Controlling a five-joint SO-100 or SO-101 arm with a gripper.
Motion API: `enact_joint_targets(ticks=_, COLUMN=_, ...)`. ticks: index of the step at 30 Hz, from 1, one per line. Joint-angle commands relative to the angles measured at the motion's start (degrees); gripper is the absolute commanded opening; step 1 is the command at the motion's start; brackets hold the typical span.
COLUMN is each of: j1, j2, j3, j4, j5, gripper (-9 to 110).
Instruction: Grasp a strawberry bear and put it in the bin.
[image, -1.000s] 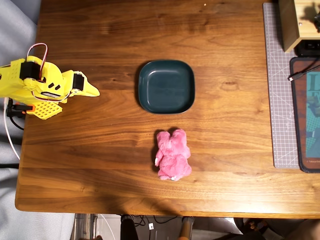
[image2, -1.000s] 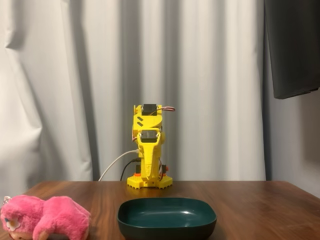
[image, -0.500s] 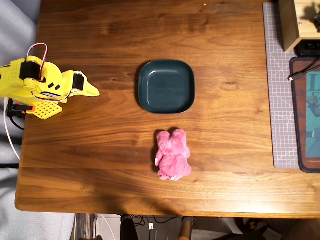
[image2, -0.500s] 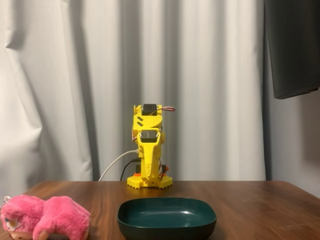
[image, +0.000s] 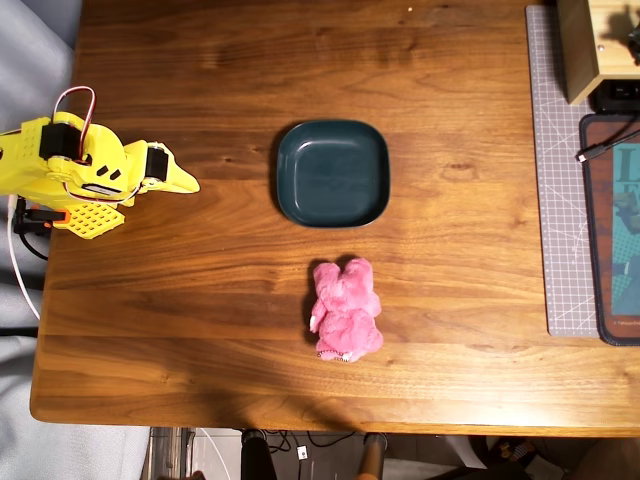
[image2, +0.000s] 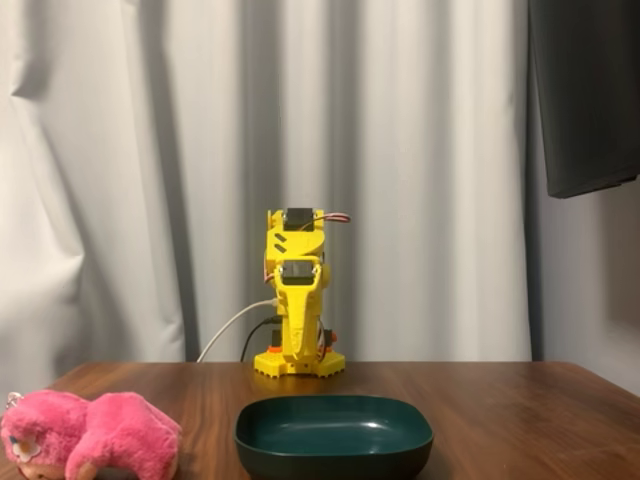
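Observation:
The strawberry bear (image: 346, 309) is a fluffy bright-pink plush lying on the wooden table just below the bin in the overhead view; in the fixed view it (image2: 92, 434) lies at the front left. The bin (image: 332, 172) is a dark teal rounded-square dish near the table's middle, empty; it also shows in the fixed view (image2: 333, 437). My yellow gripper (image: 183, 181) is folded back at the table's left edge in the overhead view, far from both, with its jaws together and holding nothing. In the fixed view the arm (image2: 298, 300) stands behind the bin.
A grey cutting mat (image: 558, 180) with a dark tablet (image: 612, 225) and a light wooden box (image: 598, 45) lie along the table's right side in the overhead view. White curtains (image2: 150, 170) hang behind the table.

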Motion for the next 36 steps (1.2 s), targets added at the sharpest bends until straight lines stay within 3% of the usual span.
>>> enact_joint_targets(ticks=1, j1=1.0, j2=1.6, j3=-1.2, j4=0.4, j5=0.3, gripper=1)
enact_joint_targets(ticks=6, j1=-1.2, j2=1.6, j3=-1.1, j4=-1.1, j5=-0.4, gripper=1)
enact_joint_targets(ticks=8, j1=-4.9, j2=1.6, j3=-0.5, j4=-3.5, j5=-8.0, gripper=1)
enact_joint_targets(ticks=10, j1=-9.9, j2=1.6, j3=0.3, j4=-6.8, j5=-11.1, gripper=14)
enact_joint_targets(ticks=17, j1=-12.6, j2=-1.4, j3=-6.6, j4=-12.1, j5=-10.5, gripper=17)
enact_joint_targets(ticks=22, j1=-14.1, j2=-32.8, j3=-25.5, j4=-14.2, j5=-7.1, gripper=19)
enact_joint_targets(ticks=26, j1=-17.1, j2=-56.3, j3=-44.0, j4=-6.8, j5=-6.2, gripper=25)
enact_joint_targets(ticks=36, j1=-22.7, j2=-90.5, j3=-74.9, j4=7.7, j5=-6.2, gripper=35)
